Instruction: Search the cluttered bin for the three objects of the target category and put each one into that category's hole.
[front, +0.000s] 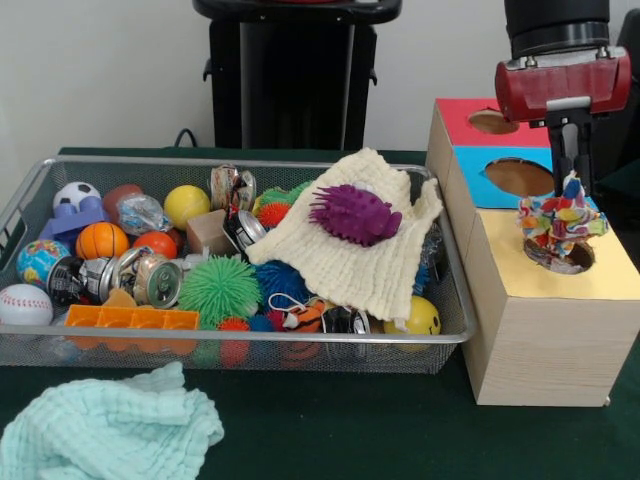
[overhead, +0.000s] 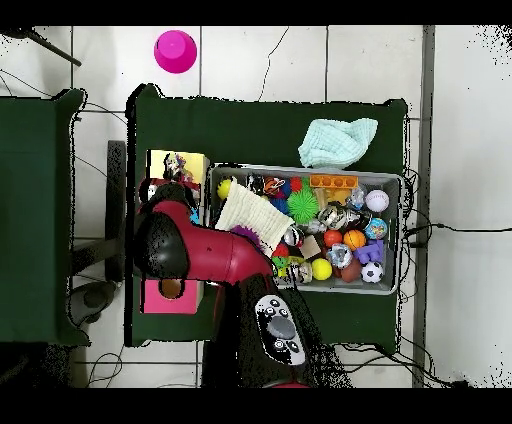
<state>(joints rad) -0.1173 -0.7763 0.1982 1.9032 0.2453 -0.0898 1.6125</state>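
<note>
My gripper (front: 572, 172) hangs over the wooden box (front: 545, 340) at the right, shut on the top of a multicoloured patterned cloth (front: 560, 220). The cloth's lower end dips into the hole of the yellow section (front: 610, 270). Behind it lie the blue section's hole (front: 518, 177) and the red section's hole (front: 492, 122). In the wire bin (front: 30, 195) a cream knitted cloth (front: 350, 265) is draped over the clutter with a purple spiky ball (front: 354, 213) on top. In the overhead view the patterned cloth (overhead: 178, 166) shows on the yellow section; the arm (overhead: 190, 250) hides the gripper.
The bin holds balls, crushed cans, a green spiky ball (front: 218, 288), an orange block (front: 130, 318) and a yellow smiley ball (front: 424, 316). A mint cloth (front: 100, 430) lies on the green table in front of the bin. A pink cup (overhead: 175, 50) stands on the floor.
</note>
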